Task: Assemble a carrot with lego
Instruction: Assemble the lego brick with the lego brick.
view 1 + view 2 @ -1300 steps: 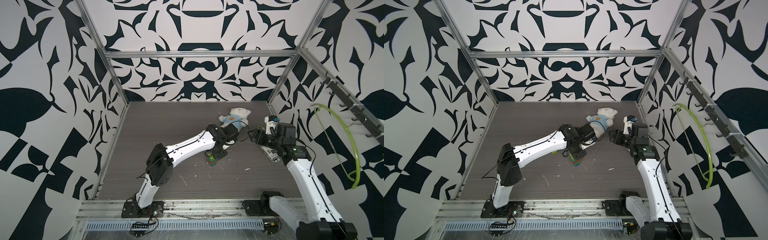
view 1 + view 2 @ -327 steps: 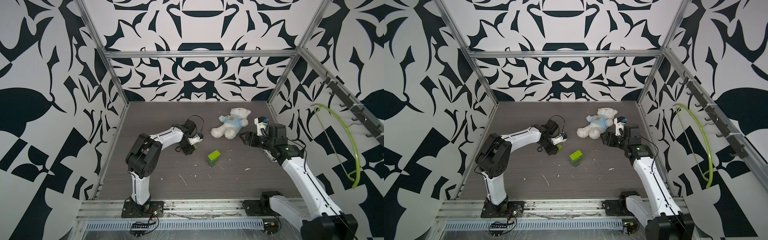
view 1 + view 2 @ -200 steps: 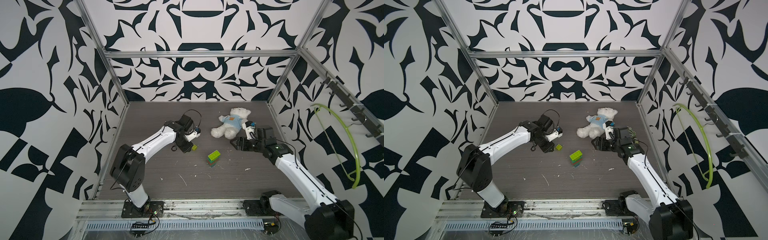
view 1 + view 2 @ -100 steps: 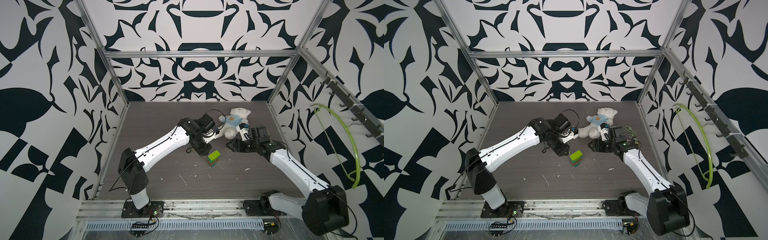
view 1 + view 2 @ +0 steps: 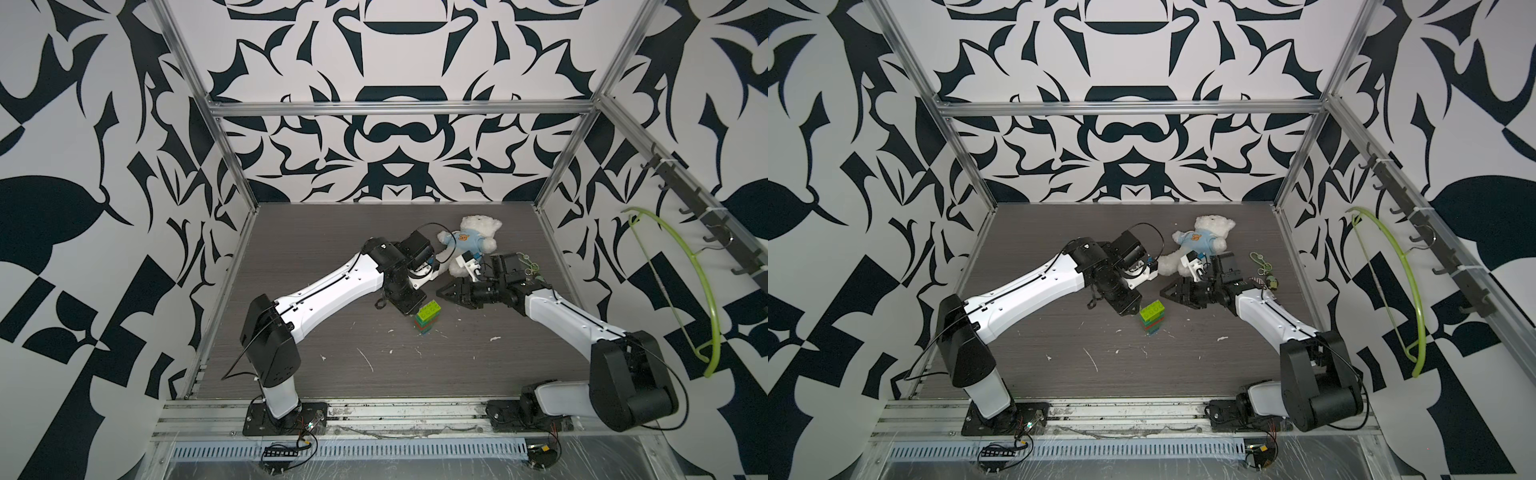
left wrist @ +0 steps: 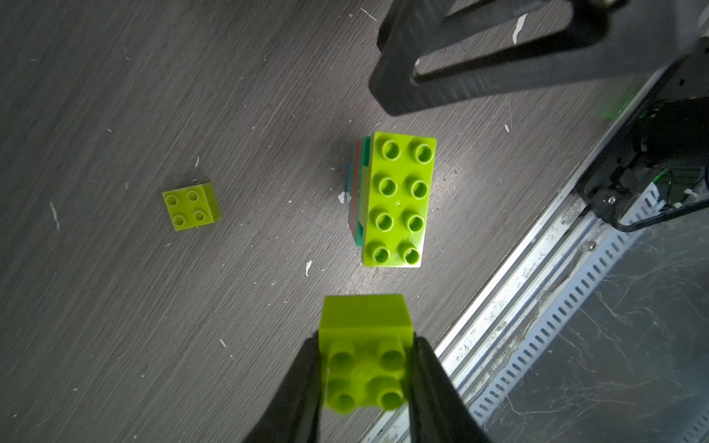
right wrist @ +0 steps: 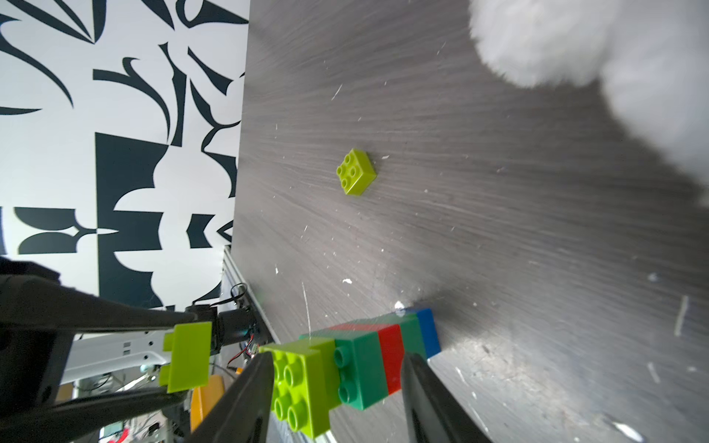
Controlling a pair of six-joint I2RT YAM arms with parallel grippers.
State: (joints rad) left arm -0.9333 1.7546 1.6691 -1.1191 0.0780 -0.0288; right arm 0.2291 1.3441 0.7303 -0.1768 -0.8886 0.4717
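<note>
Black-and-white patterned walls point(image 5: 395, 145) frame a dark wood-grain bench point(image 5: 415, 374) flecked with white scraps, where two robot arms reach in. Between the two hands stands the carrot point(image 5: 425, 318) — an upright stack of lego with a blue brick at the base, dark green and red layers above it, and an oblong lime-green brick with eight studs on top. The left hand point(image 6: 366, 345) is clamped on a small square lime brick point(image 6: 364, 318), studs up, held near the stack's top and apart from it. The right hand point(image 7: 335, 358) faces the stack from the opposite side with its jaws standing apart — one level with the lime top, one down by the blue base. The left wrist view shows a gap between its tip and the bricks. A second square lime brick point(image 7: 356, 172) lies loose on the bench, beyond the stack from the right hand. A white teddy bear point(image 5: 469, 237) in a blue shirt lies just behind the right hand's wrist.
</note>
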